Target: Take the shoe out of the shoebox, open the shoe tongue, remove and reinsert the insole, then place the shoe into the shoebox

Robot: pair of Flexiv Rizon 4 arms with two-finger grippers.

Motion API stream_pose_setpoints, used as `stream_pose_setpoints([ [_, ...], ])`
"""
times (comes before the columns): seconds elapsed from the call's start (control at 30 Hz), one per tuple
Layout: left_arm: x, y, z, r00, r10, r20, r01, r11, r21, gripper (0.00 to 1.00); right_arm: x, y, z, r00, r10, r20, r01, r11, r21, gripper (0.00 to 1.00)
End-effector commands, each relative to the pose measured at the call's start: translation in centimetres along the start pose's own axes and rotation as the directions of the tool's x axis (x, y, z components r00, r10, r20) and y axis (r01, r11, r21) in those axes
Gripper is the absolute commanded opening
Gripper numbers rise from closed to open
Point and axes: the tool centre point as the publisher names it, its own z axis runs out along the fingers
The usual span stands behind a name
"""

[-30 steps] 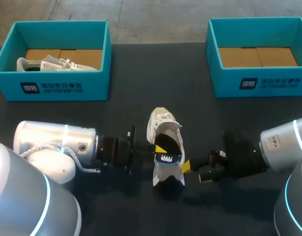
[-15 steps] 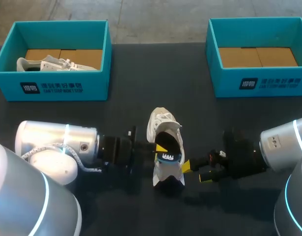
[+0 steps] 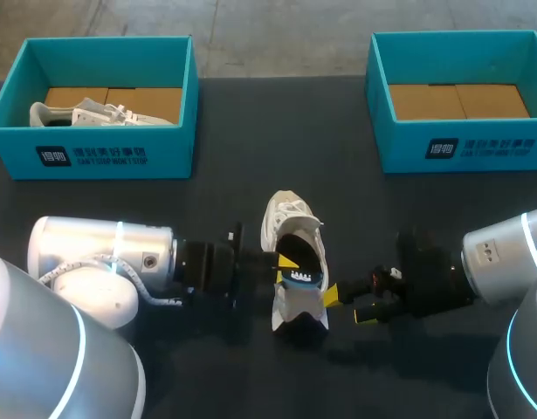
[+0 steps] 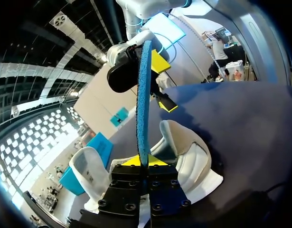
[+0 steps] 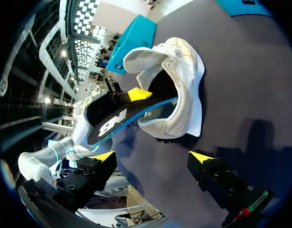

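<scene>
A white shoe (image 3: 290,229) lies on the dark table at the middle, its opening facing up. My left gripper (image 3: 286,261) comes in from the left and is shut on the black, blue-edged insole (image 3: 301,278), which is held over the shoe's heel opening. In the left wrist view the insole (image 4: 143,95) shows edge-on, pinched in the left gripper (image 4: 141,160), with the shoe (image 4: 186,156) under it. My right gripper (image 3: 347,305) stands open just right of the heel, holding nothing. From the right wrist, the right gripper (image 5: 152,156) faces the shoe (image 5: 179,85) and the insole (image 5: 115,122).
A teal shoebox (image 3: 120,157) at the back left holds a second white shoe (image 3: 98,112). Another teal shoebox (image 3: 464,144) at the back right shows only its cardboard floor.
My left arm has edged a little to the right, carrying the insole slightly further over the shoe. The right arm has kept still.
</scene>
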Motion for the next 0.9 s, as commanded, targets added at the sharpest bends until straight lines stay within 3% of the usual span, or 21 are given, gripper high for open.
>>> stream_pose_setpoints([
  [0.03, -0.2, -0.2, 0.0, 1.000, -0.002, -0.002, 0.002, 1.000, 0.004, 0.22, 0.1, 0.0, 0.2, 1.000, 0.001, 0.004, -0.001, 1.000, -0.001, 1.00],
  [0.67, -0.1, -2.8, -1.1, 1.000, -0.004, 0.002, 0.004, 0.999, 0.037, 0.25, 0.1, 0.0, 0.2, 1.000, 0.001, 0.004, -0.001, 1.000, -0.001, 1.00],
  [0.9, 0.0, -3.2, -1.3, 1.000, -0.007, -0.006, 0.007, 0.999, 0.038, 0.18, 0.1, 0.0, 0.2, 1.000, 0.001, 0.004, -0.001, 1.000, -0.001, 1.00],
])
